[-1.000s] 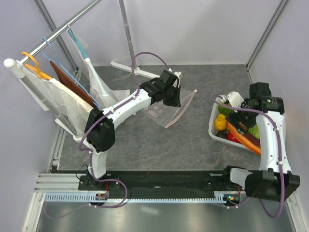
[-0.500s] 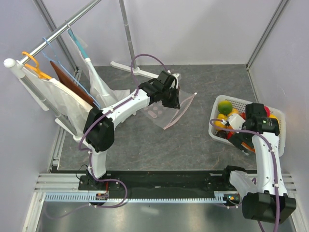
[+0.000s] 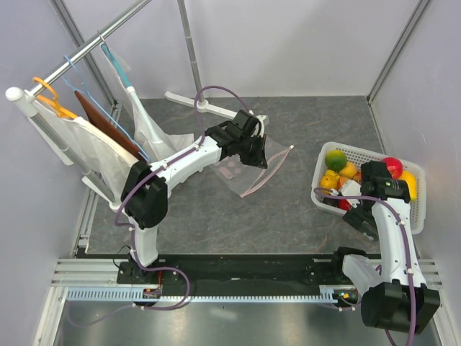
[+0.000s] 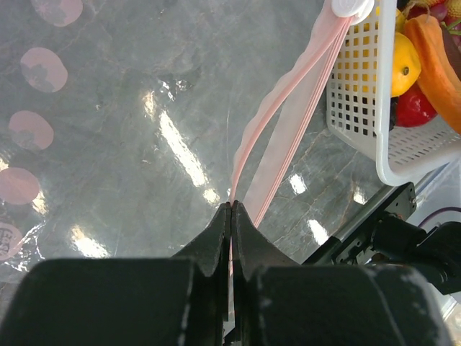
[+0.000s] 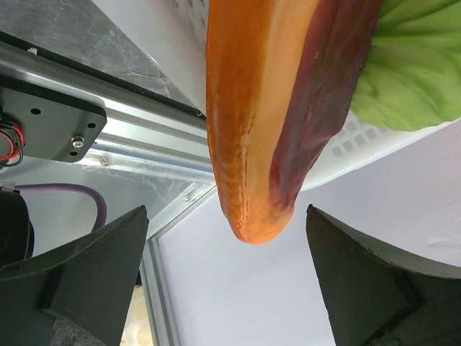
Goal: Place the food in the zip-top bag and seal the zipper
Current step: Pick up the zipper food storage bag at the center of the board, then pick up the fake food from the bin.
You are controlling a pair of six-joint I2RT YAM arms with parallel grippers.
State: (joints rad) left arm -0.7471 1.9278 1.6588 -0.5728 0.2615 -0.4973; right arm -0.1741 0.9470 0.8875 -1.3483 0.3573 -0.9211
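Note:
The zip-top bag (image 3: pixel 241 171), clear with pink dots, lies partly lifted on the table. My left gripper (image 3: pixel 253 149) is shut on its mouth edge (image 4: pixel 232 205), right at the pink-red zipper (image 4: pixel 288 94). The white slider (image 4: pixel 349 6) sits at the zipper's far end. The food lies in a white basket (image 3: pixel 318 189): a green round piece (image 3: pixel 336 158), a red apple (image 3: pixel 391 166), a lemon (image 3: pixel 330 180). My right gripper (image 3: pixel 362 216) is open at the basket's near side. The long orange-brown piece (image 5: pixel 266 108) has its tip between the gripper's (image 5: pixel 227 209) fingers, untouched, next to the green cabbage (image 5: pixel 418 65).
A clothes rack with hangers and white cloth (image 3: pixel 86 137) stands at the left. A white stand foot (image 3: pixel 194 103) lies at the back. The basket also shows in the left wrist view (image 4: pixel 360 94). The metal rail (image 3: pixel 238 267) runs along the near edge.
My right arm has swung from the basket's far side to its near side, uncovering the fruit. My left gripper has shifted slightly toward the near side with the bag.

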